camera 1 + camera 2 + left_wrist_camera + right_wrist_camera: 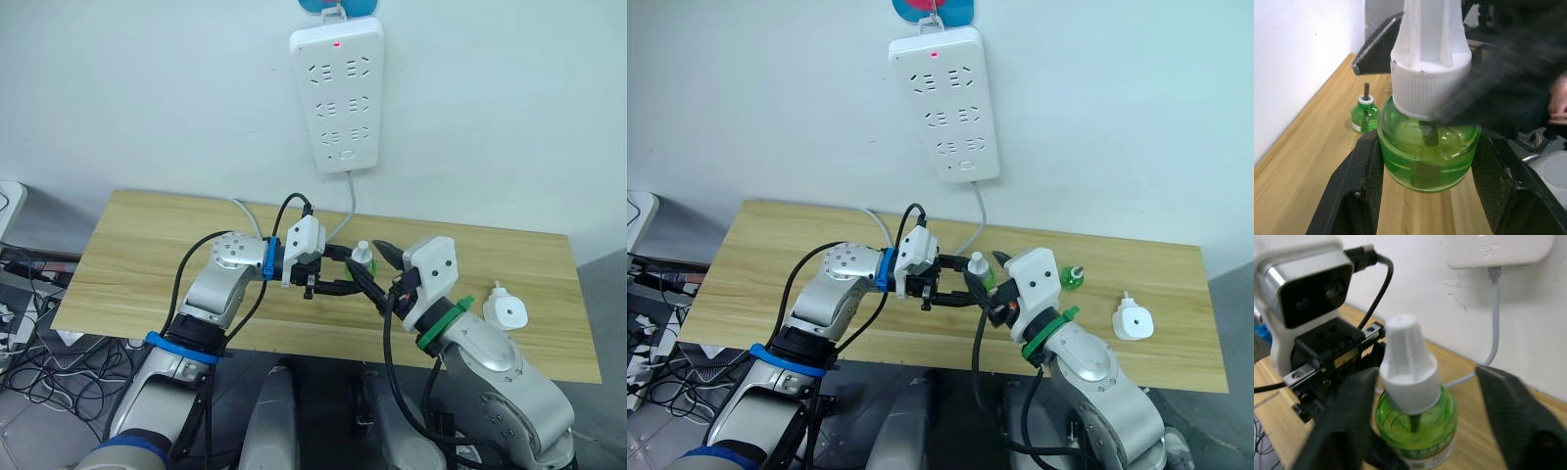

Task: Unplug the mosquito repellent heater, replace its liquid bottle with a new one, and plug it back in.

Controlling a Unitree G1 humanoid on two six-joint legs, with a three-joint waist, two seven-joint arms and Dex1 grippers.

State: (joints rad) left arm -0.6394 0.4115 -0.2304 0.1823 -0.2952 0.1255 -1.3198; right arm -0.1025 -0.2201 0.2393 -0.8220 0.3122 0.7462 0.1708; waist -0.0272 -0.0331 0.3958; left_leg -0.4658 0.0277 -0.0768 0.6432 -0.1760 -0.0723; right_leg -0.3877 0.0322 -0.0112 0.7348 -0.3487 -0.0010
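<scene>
Capped new bottle (1429, 147) upright, cap uppermost

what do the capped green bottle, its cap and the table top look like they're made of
Capped green bottle: likely translucent glossy plastic; the wick and liquid show through its wall, though glass cannot be ruled out.
Cap: opaque white plastic, matte, with a finely ribbed skirt and moulded flutes.
Table top: pale wood or wood-look laminate; straight grain lines, smooth low sheen.
The left gripper grips the bottle's body.

Surface: light wooden table (803, 257) against the wall.
Far right: capless green liquid bottle (1072, 277), upright.
Right end: white mosquito repellent heater (1133, 319).
</scene>
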